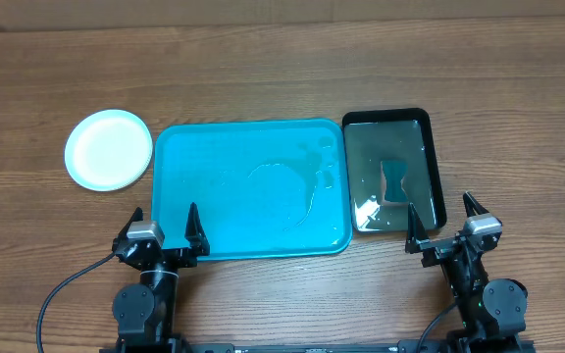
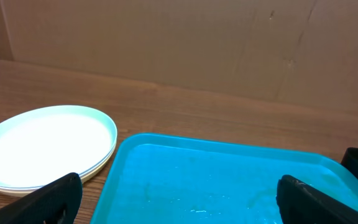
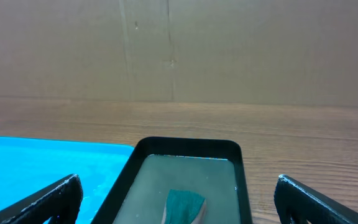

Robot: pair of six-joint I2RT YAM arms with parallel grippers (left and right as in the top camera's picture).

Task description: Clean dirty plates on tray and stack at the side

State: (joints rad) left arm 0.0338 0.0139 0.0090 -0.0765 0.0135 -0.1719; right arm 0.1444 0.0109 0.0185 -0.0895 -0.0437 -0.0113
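Note:
The teal-blue tray (image 1: 204,186) lies in the middle of the table with no plates on it, only wet streaks. It also shows in the left wrist view (image 2: 229,180) and at the left of the right wrist view (image 3: 36,162). The plates (image 1: 108,148) sit in a stack on the table left of the tray, a pale plate on top with no smears visible. In the left wrist view the stack (image 2: 42,146) shows two rims. My left gripper (image 1: 163,227) is open and empty at the tray's near left edge. My right gripper (image 1: 448,226) is open and empty near the basin's front.
A black rectangular basin (image 1: 430,167) of water stands right of the tray, with a green sponge (image 1: 396,182) lying in it; the sponge also shows in the right wrist view (image 3: 184,205). A brown cardboard wall (image 2: 197,43) runs along the back.

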